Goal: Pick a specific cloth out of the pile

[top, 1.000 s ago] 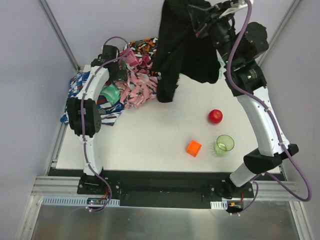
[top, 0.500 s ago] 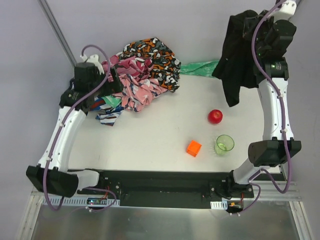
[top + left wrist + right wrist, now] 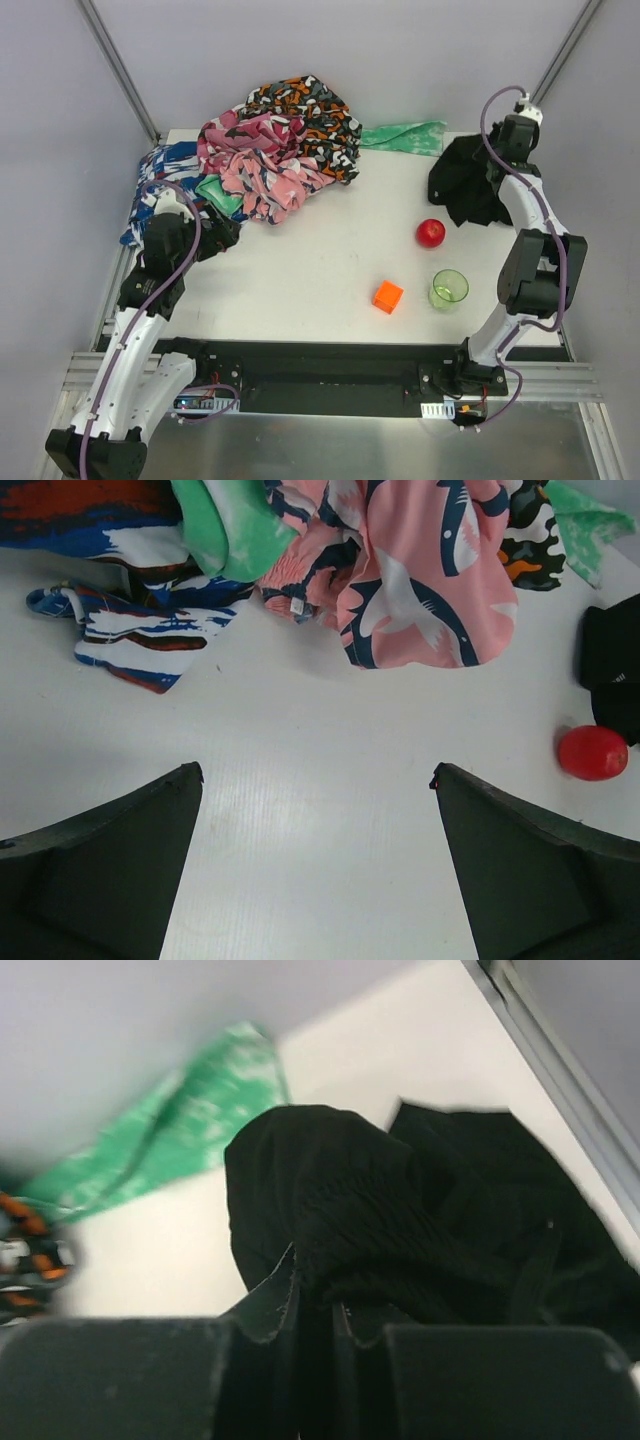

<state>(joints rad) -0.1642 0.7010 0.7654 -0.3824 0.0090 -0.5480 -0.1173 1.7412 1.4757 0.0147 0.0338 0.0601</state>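
Observation:
The black cloth lies bunched on the table at the far right, apart from the pile of pink, orange-black-white, blue and green cloths at the back left. My right gripper is shut on the black cloth; in the right wrist view the jaws pinch a fold of it. My left gripper is open and empty over bare table near the pile's front; its view shows the pile ahead and the black cloth at the right edge.
A red ball lies just front-left of the black cloth, also in the left wrist view. A green cup and an orange cube stand nearer the front. A mottled green cloth lies at the back.
My right gripper has lowered the black cloth from high in the air onto the table at the far right. My left arm has pulled back from the pile toward the near left.

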